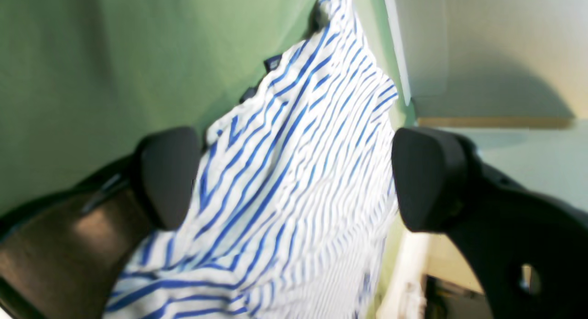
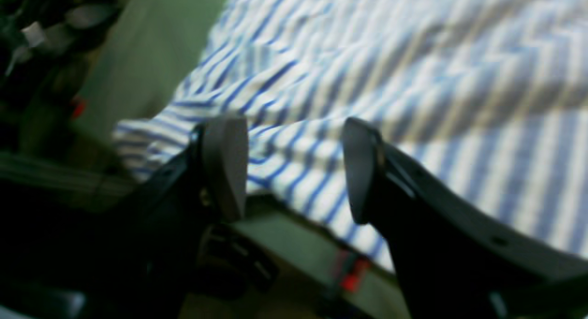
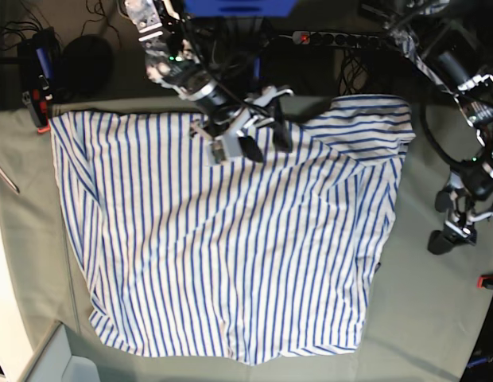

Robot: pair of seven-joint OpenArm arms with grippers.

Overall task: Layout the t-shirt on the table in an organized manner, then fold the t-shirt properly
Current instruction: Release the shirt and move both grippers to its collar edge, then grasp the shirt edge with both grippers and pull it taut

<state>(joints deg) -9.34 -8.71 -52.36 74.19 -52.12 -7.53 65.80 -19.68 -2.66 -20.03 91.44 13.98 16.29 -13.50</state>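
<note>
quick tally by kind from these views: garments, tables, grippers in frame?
t-shirt: 1
table: 1
grippers: 2 (left gripper, right gripper), both with jaws open, neither holding cloth
Total: 4

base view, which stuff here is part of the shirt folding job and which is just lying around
Part of the job:
- striped t-shirt
- table
- left gripper
- right gripper

Just lying about:
- power strip
- red clamp
- cables
</note>
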